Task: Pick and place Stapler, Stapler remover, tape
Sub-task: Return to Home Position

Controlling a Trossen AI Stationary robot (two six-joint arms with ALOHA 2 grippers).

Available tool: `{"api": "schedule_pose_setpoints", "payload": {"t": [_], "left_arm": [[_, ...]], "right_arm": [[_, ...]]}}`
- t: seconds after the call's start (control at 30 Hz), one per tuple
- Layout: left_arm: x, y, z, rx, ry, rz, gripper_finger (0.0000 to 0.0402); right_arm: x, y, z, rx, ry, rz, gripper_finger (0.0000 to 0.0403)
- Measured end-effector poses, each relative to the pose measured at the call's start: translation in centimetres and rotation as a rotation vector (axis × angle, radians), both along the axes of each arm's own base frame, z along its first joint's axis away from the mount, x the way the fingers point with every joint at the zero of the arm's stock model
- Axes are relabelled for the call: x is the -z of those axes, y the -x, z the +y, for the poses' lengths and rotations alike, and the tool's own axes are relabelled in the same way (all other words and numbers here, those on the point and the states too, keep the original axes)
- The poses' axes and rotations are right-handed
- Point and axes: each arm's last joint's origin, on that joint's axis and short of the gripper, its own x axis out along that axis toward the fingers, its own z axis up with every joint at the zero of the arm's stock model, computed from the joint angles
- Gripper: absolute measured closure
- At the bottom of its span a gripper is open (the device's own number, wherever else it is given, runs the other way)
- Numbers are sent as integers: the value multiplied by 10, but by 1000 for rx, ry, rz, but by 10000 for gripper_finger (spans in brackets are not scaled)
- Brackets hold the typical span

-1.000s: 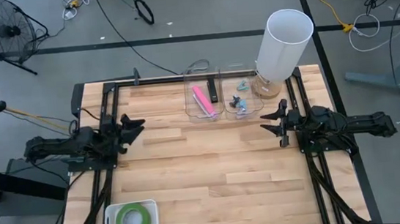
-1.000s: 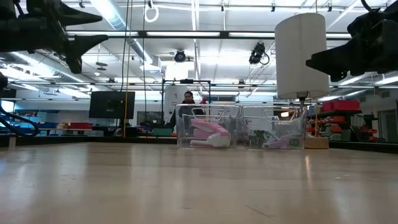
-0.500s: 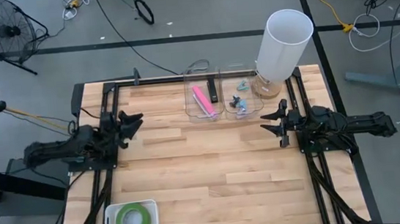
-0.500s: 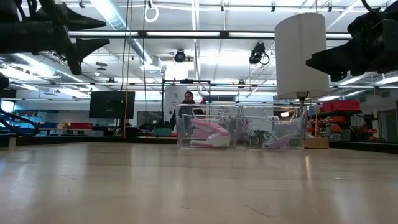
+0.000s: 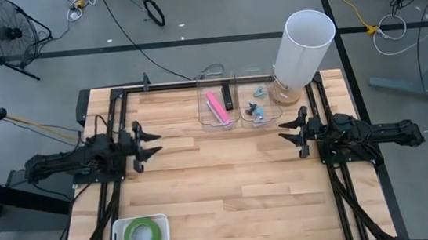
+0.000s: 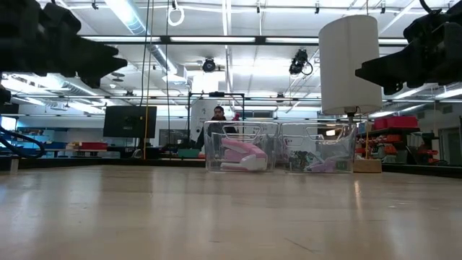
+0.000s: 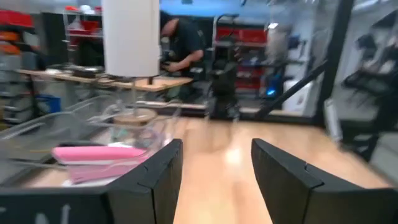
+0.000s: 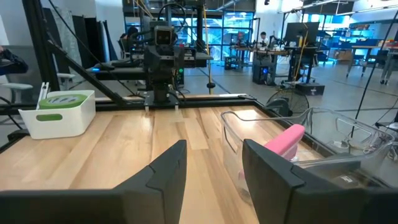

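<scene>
Both claws hang released and empty over the table [image 5: 228, 183] — left gripper [image 5: 153, 141], right gripper [image 5: 291, 131] — well apart.

The left gripper [image 5: 155, 141] and right gripper [image 5: 285, 126] face each other across the table [image 5: 228, 185], well apart; between them, toward the far edge, 2 bins stand side by side; the stapler [image 5: 215, 107] lies in the bin [image 5: 201, 97] nearer the left gripper, staple removers [image 5: 256, 110] in the second bin [image 5: 269, 91]; a tall cylinder [image 5: 302, 48] stands behind the right gripper, just beside that bin; the tape [image 5: 128, 237] lies in a tub [image 5: 117, 238] at the near edge, on the left gripper's side.
</scene>
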Motion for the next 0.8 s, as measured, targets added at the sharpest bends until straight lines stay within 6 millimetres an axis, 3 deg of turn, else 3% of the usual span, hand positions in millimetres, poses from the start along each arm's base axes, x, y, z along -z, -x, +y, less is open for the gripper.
{"api": "schedule_pose_setpoints", "payload": {"t": [0.3,0.53,0.8], "left_arm": [[6,-1,-3,-3,-180,83,207],[3,-1,-3,7,-77,46,207],[3,-1,-3,6,-78,39,207]], "right_arm": [[0,0,0,0,0,0,245],[0,0,0,0,0,0,245],[0,0,0,0,1,0,245]]}}
